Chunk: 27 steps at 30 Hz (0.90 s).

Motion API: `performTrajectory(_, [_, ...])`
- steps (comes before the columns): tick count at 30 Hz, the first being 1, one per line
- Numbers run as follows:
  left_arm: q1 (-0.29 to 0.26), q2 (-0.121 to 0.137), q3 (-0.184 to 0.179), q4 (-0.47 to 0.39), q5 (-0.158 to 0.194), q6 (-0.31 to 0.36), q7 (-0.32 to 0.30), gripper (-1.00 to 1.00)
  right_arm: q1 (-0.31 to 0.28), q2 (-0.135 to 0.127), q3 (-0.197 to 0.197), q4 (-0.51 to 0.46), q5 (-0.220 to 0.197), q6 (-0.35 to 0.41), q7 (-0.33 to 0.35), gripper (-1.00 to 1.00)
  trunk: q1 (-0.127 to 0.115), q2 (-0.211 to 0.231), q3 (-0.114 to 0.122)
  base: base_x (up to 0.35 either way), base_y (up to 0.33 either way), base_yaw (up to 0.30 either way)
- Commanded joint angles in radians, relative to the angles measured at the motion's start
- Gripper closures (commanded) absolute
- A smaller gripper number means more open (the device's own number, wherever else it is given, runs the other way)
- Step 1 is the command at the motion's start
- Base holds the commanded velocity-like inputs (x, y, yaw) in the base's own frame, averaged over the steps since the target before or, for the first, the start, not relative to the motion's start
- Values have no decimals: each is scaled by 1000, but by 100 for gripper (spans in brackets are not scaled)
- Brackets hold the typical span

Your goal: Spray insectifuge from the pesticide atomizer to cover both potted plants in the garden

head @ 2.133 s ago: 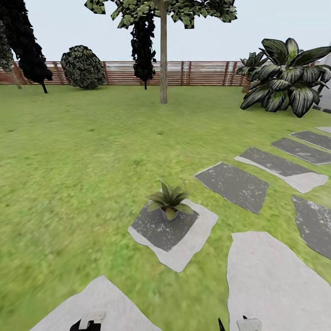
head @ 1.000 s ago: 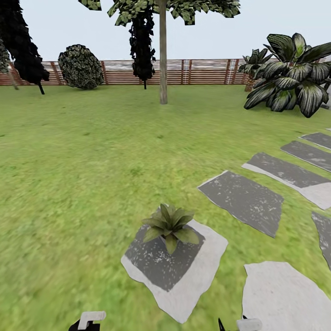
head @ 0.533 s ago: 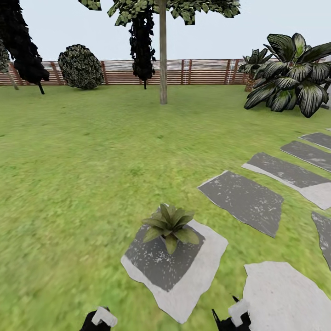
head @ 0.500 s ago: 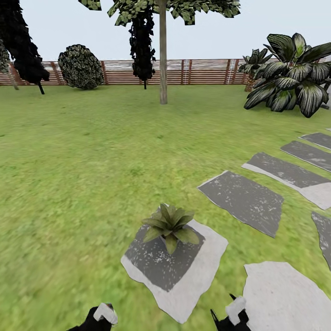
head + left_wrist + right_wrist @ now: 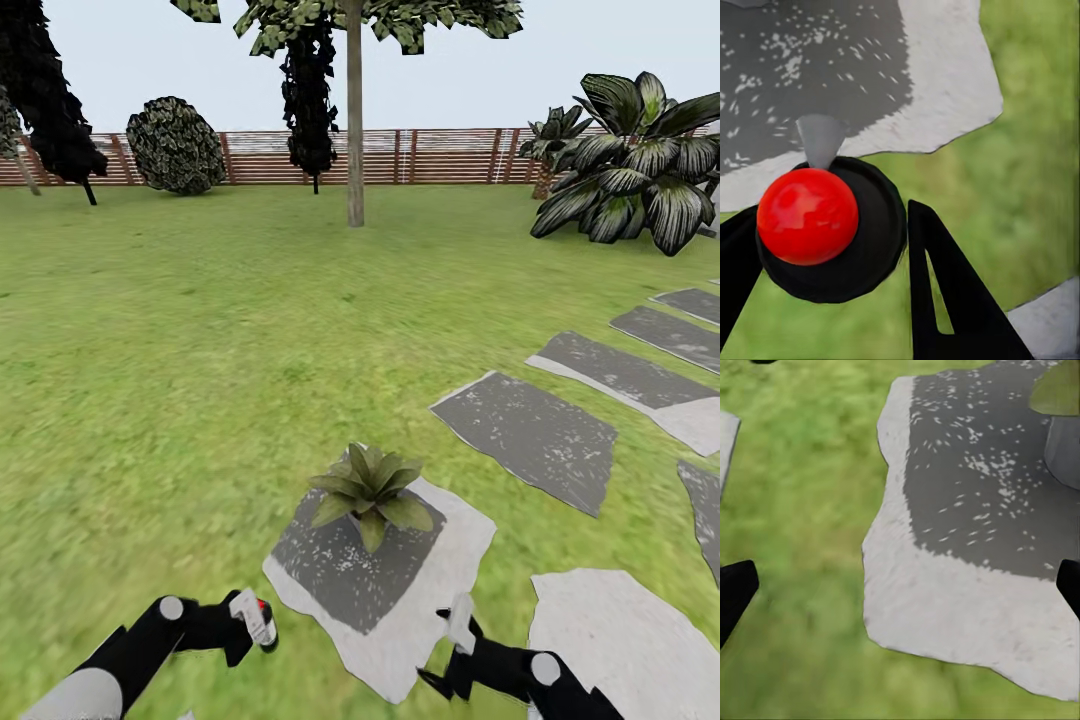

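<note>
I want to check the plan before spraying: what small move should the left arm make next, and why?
Probably bring the left gripper forward and up toward the potted plant. Its fingers hold the spray bottle, but the grey nozzle faces the stepping stone, short of the leaves, and I see no white specks on them.

Glossy red plastic-looking ball (image 5: 808,215) on a matt black round cap (image 5: 859,244), rough speckled grey stepping stone (image 5: 420,545) with a paler matt rim, blurry soft green lawn (image 5: 200,350), brown slatted wooden fence (image 5: 440,155).
</note>
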Motion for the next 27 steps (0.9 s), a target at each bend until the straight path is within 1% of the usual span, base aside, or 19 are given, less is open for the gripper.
performTrajectory(1, [-3,1,-1,-5,-16,-9,-17,100,-9,-1,2,-1,9,-4,16,-100,0,0,-1,0,0,0])
performTrajectory(4, [-10,0,-2,-9,-32,-8,-42,100,-28,-1,2,-2,9,-2,48,-100,0,0,-1,0,0,0])
performTrajectory(5, [-12,-1,-2,-10,-57,-7,-49,100,-41,-1,2,-2,9,-1,65,-100,0,0,-1,0,0,0])
performTrajectory(6, [-13,-2,-2,-10,-73,-7,-50,100,-45,-1,2,-1,9,-1,73,-100,0,0,-1,0,0,0])
performTrajectory(9, [-13,-3,-2,-9,-99,-7,-53,100,-48,-1,2,-3,9,-2,81,-100,0,0,-1,0,0,0])
performTrajectory(13, [-12,-4,-2,-9,-111,-8,-53,100,-50,-1,2,-27,8,-2,83,-100,0,0,-1,0,0,0])
performTrajectory(20, [-12,-8,-4,-10,-112,-9,-56,100,-52,1,2,-37,8,0,84,-100,0,0,-1,0,0,0])
performTrajectory(23, [-17,-19,-8,-11,-132,-9,-106,100,-62,5,4,-44,10,0,94,-100,0,0,-1,0,0,0])
performTrajectory(24, [-28,-26,-11,-11,-154,-7,-154,100,-69,6,4,-46,11,0,107,-100,0,0,-1,0,0,0])
performTrajectory(25, [-41,-30,-11,-12,-174,-6,-194,100,-80,7,5,-48,18,1,136,-100,0,0,-1,0,0,0])
performTrajectory(26, [-49,-33,-11,-12,-182,-5,-213,100,-88,8,5,-49,24,1,156,100,0,0,-1,0,0,0])
performTrajectory(27, [-60,-40,-12,-11,-191,-4,-230,100,-100,9,5,-50,29,1,176,100,0,0,-1,0,0,0])
